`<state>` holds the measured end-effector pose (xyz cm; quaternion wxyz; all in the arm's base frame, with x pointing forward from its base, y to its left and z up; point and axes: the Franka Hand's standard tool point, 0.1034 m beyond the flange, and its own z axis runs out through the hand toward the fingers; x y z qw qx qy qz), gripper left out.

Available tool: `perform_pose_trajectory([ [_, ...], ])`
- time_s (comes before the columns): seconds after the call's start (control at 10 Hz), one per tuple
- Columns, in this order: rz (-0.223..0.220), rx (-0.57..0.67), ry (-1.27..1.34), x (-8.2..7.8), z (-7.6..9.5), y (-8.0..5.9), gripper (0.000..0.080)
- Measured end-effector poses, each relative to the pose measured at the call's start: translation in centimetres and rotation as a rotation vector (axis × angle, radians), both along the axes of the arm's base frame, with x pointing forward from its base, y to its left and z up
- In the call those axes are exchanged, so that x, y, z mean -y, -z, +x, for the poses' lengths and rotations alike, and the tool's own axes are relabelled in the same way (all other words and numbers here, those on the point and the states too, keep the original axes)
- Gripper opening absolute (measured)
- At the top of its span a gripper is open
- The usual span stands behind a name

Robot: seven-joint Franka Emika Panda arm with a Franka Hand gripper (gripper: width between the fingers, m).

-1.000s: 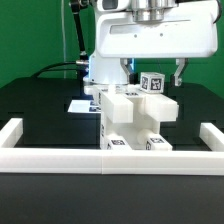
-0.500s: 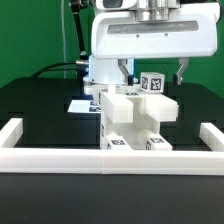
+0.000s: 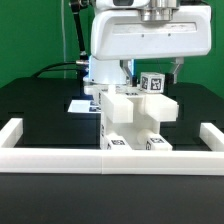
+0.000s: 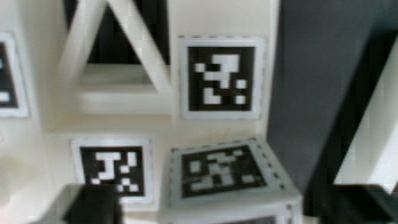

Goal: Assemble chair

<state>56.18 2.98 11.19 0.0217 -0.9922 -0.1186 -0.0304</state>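
The partly built white chair stands in the middle of the black table, against the front border frame. Its blocky parts carry black-and-white tags. A tagged white part sticks up at its top. My gripper hangs just above it, open, with one finger on each side and not touching. In the wrist view the gripper straddles the same tagged block, with a gap at each dark fingertip. Further tagged chair surfaces lie beyond.
A long low white border frame runs along the front, with raised ends at both sides. The marker board lies flat behind the chair on the exterior view's left. The arm's base stands at the back.
My hand has stayed in place above the chair. The chair and its top part have not moved.
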Motion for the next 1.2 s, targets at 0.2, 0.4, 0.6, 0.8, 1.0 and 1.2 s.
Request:
perform_pose_trajectory([
  [0.2, 0.002, -0.002, 0.032, 0.0, -0.02, 0.04, 0.0397],
  [0.4, 0.003, -0.004, 0.059, 0.01, -0.03, 0.08, 0.0274],
  [0.6, 0.007, -0.007, 0.116, 0.01, -0.03, 0.09, 0.0274],
  [0.8, 0.018, -0.016, 0.29, -0.02, -0.04, 0.1, 0.0274],
  [1.0, 0.026, -0.024, 0.442, -0.02, -0.04, 0.11, 0.0274],
  [1.2, 0.034, -0.031, 0.56, -0.05, -0.04, 0.12, 0.0274],
])
